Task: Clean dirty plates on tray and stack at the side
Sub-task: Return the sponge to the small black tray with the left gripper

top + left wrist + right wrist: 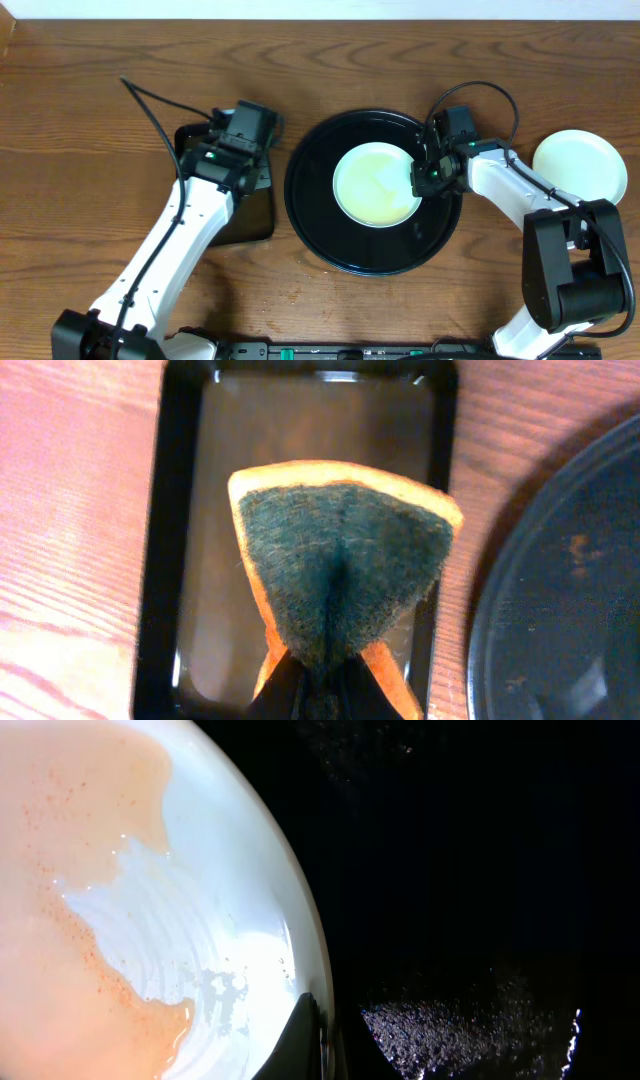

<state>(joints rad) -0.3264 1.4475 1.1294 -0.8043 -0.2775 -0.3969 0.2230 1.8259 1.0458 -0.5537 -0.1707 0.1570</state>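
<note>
One pale plate (pixel 377 185) lies on the round black tray (pixel 310 215), a little right of the tray's centre, and the tray sits mid-bench. In the right wrist view an orange film with fine specks covers much of the plate's face, with a cleaner, wet-looking patch towards the rim, so I judge it not yet clean. The right fingers (pixel 303 1038) are closed on its right rim, pinching the edge.

Off the tray, near the right edge of the bench (pixel 100 100), sits the side stack (pixel 580 165). It looks pale and free of smears from above. This part of the job seems done, and the tray plate looks like the last one to wipe and carry over.

Towards the left edge of the bench, the left fingers (pixel 285 692) are clamped on a sponge (pixel 340 560). It is folded so its dark green scouring face shows, with orange foam at the edges. It hangs over a small rectangular black tray (pixel 168 560).

Hard to make out:
- Whether the side stack is one plate or two; the overhead view shows only a single outline.
- The true colour of the tray plate, which looks yellowish from above and bluish-white up close.
- The left part of the tray plate, which the right wrist view cuts off.
- In both wrist views, all of the fingers except their tips.
</note>
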